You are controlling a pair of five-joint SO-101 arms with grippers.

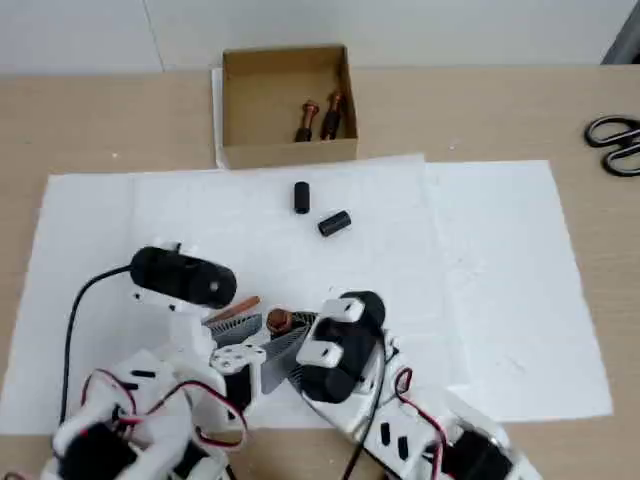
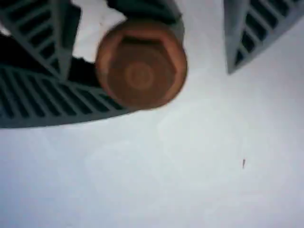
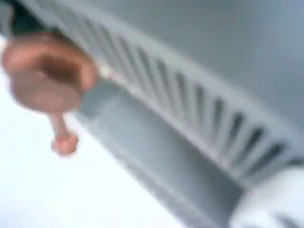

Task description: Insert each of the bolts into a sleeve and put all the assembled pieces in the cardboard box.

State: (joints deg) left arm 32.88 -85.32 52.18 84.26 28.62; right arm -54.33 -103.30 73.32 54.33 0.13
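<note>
A: The left fingers (image 2: 259, 28)?
B: Spread wide, a copper bolt (image 2: 141, 64) between them, head-on. Whether the right arm (image 1: 345, 350) grips it cannot be told.
A: Farther out?
B: Two black sleeves (image 1: 301, 197) (image 1: 334, 223) loose on paper (image 1: 500, 300); beyond them, the cardboard box (image 1: 285, 153) holding two assembled pieces (image 1: 307, 120).

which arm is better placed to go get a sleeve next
Left, probably. The left hand is open above the bolt, gripping nothing. The right hand sits against the bolt and may be holding it. Both sleeves lie loose up-table.
</note>
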